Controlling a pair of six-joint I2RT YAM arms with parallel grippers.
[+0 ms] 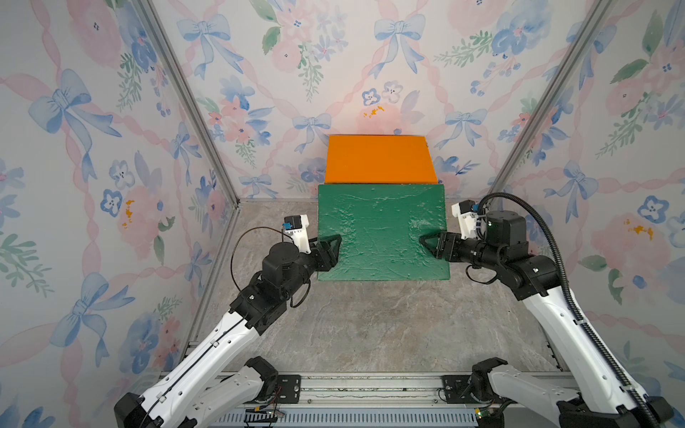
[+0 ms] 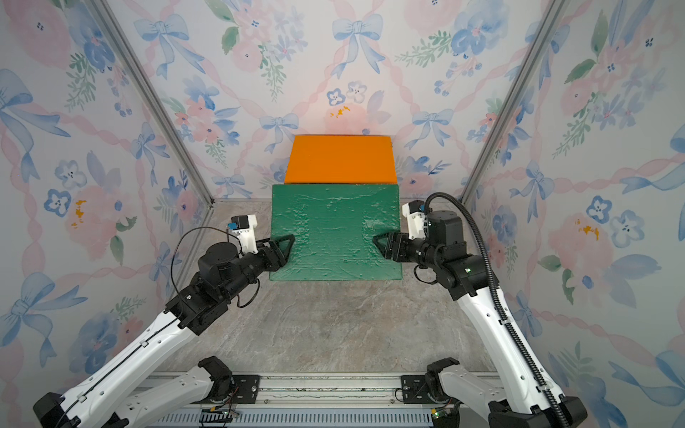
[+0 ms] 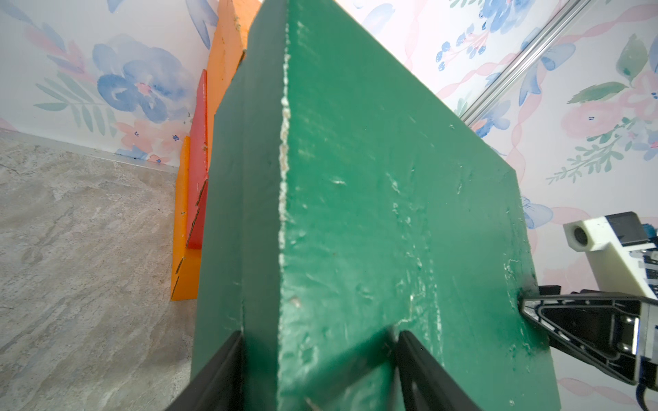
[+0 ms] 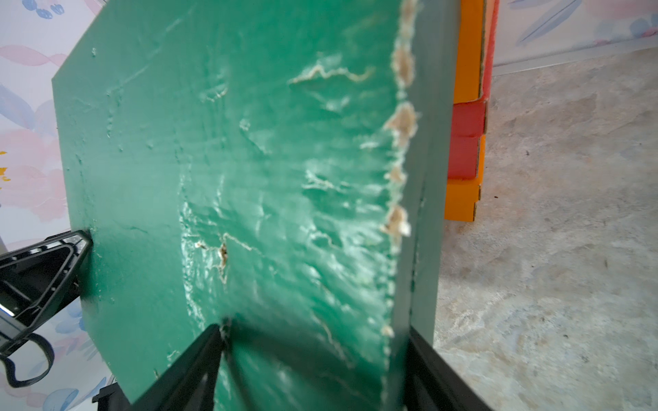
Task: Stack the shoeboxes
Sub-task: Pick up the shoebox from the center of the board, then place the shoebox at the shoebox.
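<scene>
Grey stone-look tabletop [image 1: 370, 326], floral walls [image 1: 111, 148]; left gripper [image 1: 331, 246] and right gripper [image 1: 429, 244] are each clamped over opposite lid edges of the green shoebox [image 1: 381, 226], which is held just in front of the orange shoebox [image 1: 380, 159] topping the back-wall stack. Cardboard is judged light but crushable, paint chipped; side grips should be kept level.

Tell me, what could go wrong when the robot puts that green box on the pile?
1. The left claw and right claw each pinch only a thin edge of the green shoebox, so it might slip or tip.
2. The pile right behind it is already three high: bottom orange shoebox, red shoebox, top orange shoebox. A bump from the green one could shove or topple it.
</scene>
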